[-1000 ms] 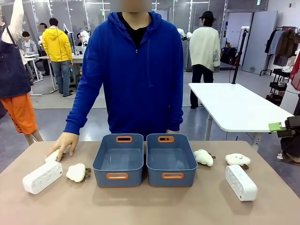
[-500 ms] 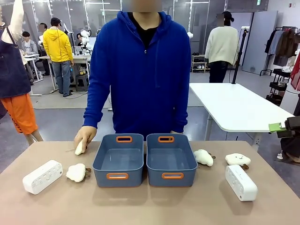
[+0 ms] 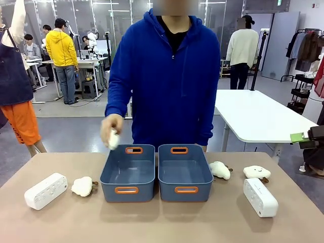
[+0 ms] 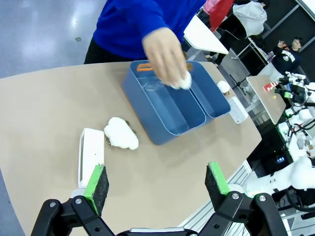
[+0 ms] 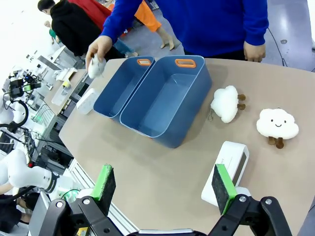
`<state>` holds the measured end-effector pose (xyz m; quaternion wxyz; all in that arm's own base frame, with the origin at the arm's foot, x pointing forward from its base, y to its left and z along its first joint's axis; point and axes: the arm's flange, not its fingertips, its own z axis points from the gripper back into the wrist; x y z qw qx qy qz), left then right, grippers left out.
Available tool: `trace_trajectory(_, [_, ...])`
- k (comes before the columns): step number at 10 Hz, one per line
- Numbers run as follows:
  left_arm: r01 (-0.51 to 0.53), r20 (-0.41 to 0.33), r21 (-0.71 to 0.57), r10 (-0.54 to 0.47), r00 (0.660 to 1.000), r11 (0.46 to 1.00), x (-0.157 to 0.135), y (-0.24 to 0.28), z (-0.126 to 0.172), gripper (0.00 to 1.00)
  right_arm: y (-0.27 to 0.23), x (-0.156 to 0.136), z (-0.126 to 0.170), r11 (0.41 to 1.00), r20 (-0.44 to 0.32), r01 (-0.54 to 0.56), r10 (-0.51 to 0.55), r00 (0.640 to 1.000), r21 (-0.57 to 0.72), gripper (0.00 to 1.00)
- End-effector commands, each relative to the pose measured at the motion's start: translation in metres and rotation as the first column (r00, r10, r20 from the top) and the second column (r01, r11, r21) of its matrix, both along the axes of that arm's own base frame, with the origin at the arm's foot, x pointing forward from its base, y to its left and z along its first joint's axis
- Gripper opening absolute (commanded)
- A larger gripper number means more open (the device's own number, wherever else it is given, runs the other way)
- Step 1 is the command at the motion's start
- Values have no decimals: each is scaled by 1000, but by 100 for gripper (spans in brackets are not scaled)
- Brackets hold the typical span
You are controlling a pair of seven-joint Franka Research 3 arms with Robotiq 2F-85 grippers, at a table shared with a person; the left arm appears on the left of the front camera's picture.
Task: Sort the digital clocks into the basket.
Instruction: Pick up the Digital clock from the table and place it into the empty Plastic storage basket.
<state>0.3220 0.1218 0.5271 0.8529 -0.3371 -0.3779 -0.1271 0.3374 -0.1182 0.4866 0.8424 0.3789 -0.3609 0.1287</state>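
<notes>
Two blue-grey baskets stand side by side at the table's middle, the left basket (image 3: 110,188) and the right basket (image 3: 203,190), both with nothing inside. One white digital clock (image 3: 45,191) lies at the left, and the other digital clock (image 3: 259,197) lies at the right. My left gripper (image 4: 156,180) hangs open above the table, with the left clock (image 4: 91,152) just beyond its left pad. Open as well, my right gripper (image 5: 163,184) hovers with the right clock (image 5: 229,169) by its right pad. Neither gripper holds anything.
The person's hand (image 3: 109,132) holds a small cream plush (image 3: 113,139) above the left basket's far left corner. Three more plush toys lie on the table: one (image 3: 82,186) beside the left clock, two (image 3: 219,170) (image 3: 256,172) right of the baskets.
The person's hand picked a plush up from the table's left and carried it up and right to the left basket's far corner. Both grippers stayed open.
</notes>
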Motion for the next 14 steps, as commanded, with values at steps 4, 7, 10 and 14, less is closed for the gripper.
trace_trajectory(4, [22,18,-9,-22,1000,1000,2,1,2,100,-1,4,-2,1000,27,-8,8,1000,5,100])
trace_trajectory(7, [22,18,-9,-22,1000,1000,2,1,2,100,-1,4,-2,1000,27,-8,8,1000,5,100])
trace_trajectory(10, [22,18,-9,-22,1000,1000,2,1,2,100,20,-7,29,976,107,20,3,994,-215,100])
trace_trajectory(14, [22,18,-9,-22,1000,1000,2,1,2,100,74,45,29,816,-56,-7,-31,998,-578,100])
